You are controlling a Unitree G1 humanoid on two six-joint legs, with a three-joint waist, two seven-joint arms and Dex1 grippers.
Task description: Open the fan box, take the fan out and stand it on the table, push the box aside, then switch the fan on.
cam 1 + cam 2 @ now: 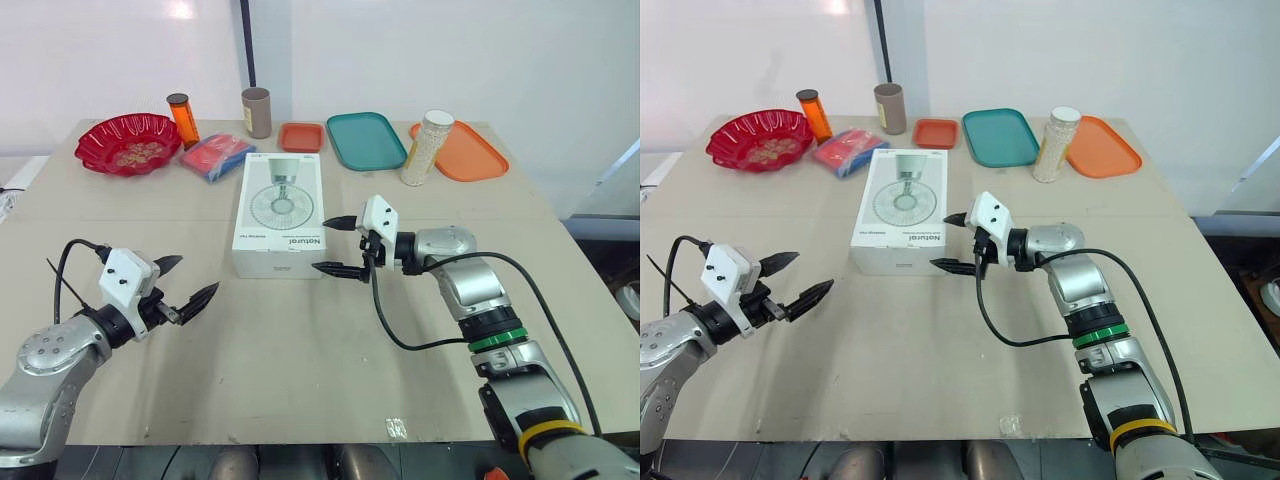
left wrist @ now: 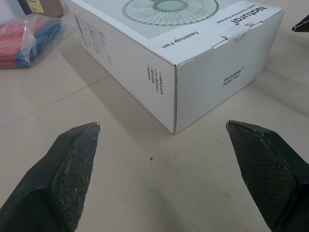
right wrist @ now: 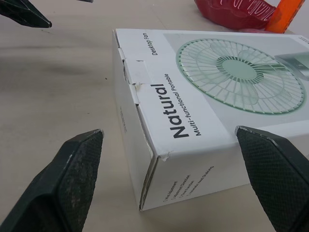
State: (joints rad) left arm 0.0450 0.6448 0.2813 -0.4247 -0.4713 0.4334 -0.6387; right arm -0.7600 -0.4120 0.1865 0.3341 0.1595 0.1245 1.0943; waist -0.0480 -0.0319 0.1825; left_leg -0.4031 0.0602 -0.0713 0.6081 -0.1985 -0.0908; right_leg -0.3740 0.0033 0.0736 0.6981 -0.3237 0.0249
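Right pincer agape, beige table, white wall

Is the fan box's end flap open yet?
No: the fan box lies shut, its tuck flap seated flush in the near end, with the open right gripper beside that end.

The robot is showing silver-grey arms with black cables, green and yellow rings on the right arm, and white housings and black pebbled fingers on the left tool and right tool.
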